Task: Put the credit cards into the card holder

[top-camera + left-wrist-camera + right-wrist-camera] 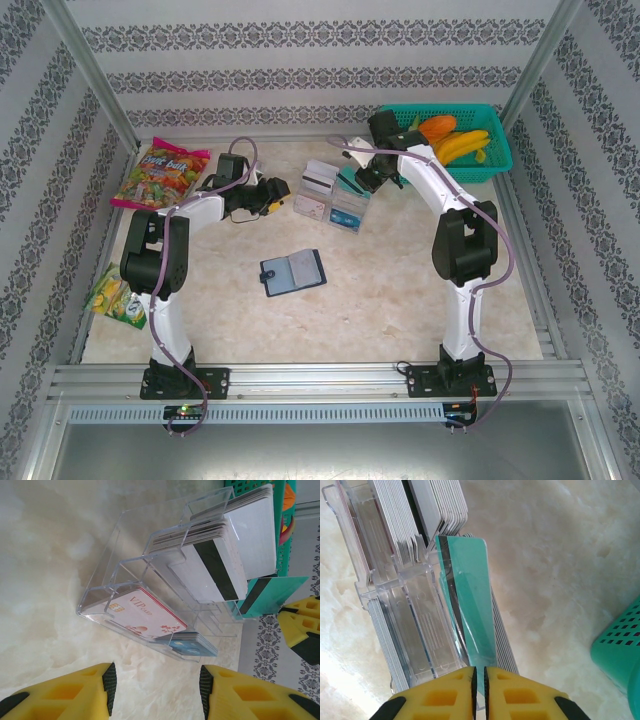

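Overhead, a pale marbled table (400, 290) sits inside patterned walls (300, 80), with a teal basket (500, 148) at its far right corner. At the far middle, a clear rack (335, 195) holds stacked cards (215, 560). The right gripper (479, 674) has its slightly open jaws around one edge of a teal card (470, 605) standing just beside the rack. The left gripper (156, 685) hangs near the rack, jaws apart and empty. The holder (293, 271) lies open mid-table, well apart from both grippers.
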